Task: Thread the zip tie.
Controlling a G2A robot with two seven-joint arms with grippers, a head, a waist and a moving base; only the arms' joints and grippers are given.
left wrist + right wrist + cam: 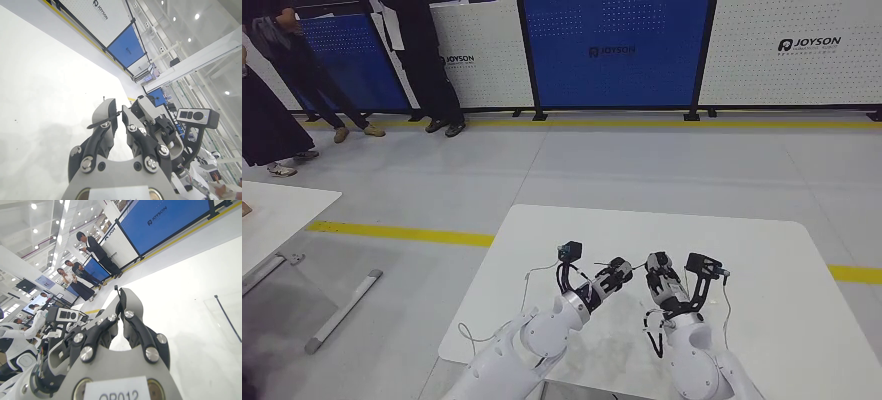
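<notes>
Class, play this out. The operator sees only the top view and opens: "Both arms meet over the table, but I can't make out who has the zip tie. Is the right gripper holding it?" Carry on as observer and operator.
Observer: Yes. The right gripper is shut on the zip tie, and the tie's head sticks out past the fingertips.
Operator: And the left one?
Observer: The left gripper is open by a narrow gap. A black strap reaches into that gap, and its free end lies across one finger.
Operator: Any spare tie?
Observer: A second zip tie lies flat on the white table.
</notes>
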